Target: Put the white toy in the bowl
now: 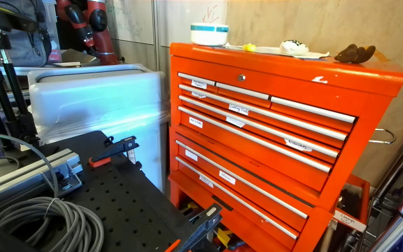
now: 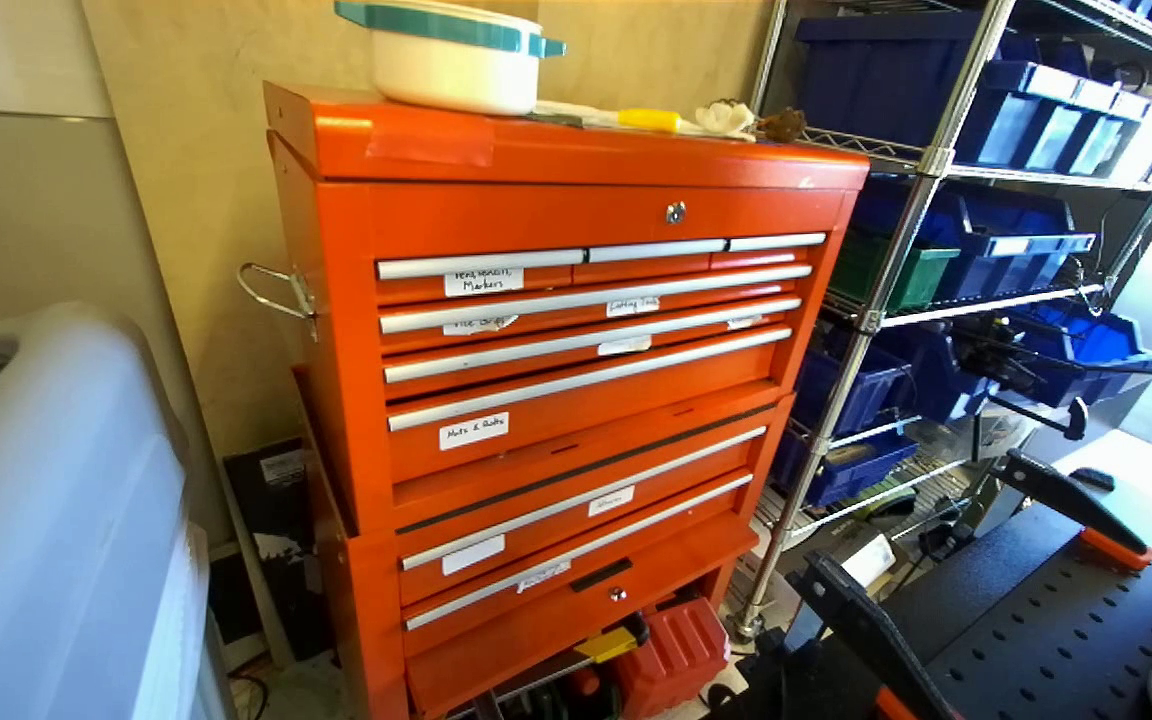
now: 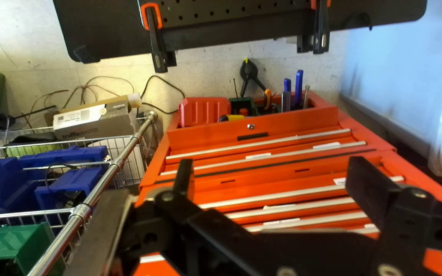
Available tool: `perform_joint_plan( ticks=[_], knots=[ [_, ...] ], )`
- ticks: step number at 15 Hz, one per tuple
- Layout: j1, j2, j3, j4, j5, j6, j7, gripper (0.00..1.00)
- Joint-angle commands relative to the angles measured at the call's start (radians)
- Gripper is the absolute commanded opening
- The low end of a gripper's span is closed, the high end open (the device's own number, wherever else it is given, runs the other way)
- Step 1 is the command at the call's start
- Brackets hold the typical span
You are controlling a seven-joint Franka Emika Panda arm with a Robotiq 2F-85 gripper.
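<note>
While end effector [image 3: 270,168] gapes wide, white toy [image 1: 292,48]: lumpy, rounded, dark marks along top.

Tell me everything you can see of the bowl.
The bowl is round, white and plastic-looking, with nearly straight sides and a teal band near the top. In an exterior view, teal tabs stick out from opposite sides of that band. It stands upright on the orange tool chest, toward the left end in both exterior views. A pale sheet lies close beside it; whether they touch is unclear. Its inside is hidden, so I cannot tell whether it is lidded or holds anything.
</note>
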Motion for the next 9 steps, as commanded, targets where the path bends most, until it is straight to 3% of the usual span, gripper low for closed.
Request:
perform_joint_plan(
  ticks=[1,6,9],
  knots=[
    [-0.042,0.139,0.045,0.037,-0.013,0.182,0.104,1.0],
    [-0.119,0.366,0.101,0.115,-0.108,0.477,0.367,1.0],
    [-0.158,0.466,0.119,0.177,-0.255,0.533,0.603,1.0]
  ],
)
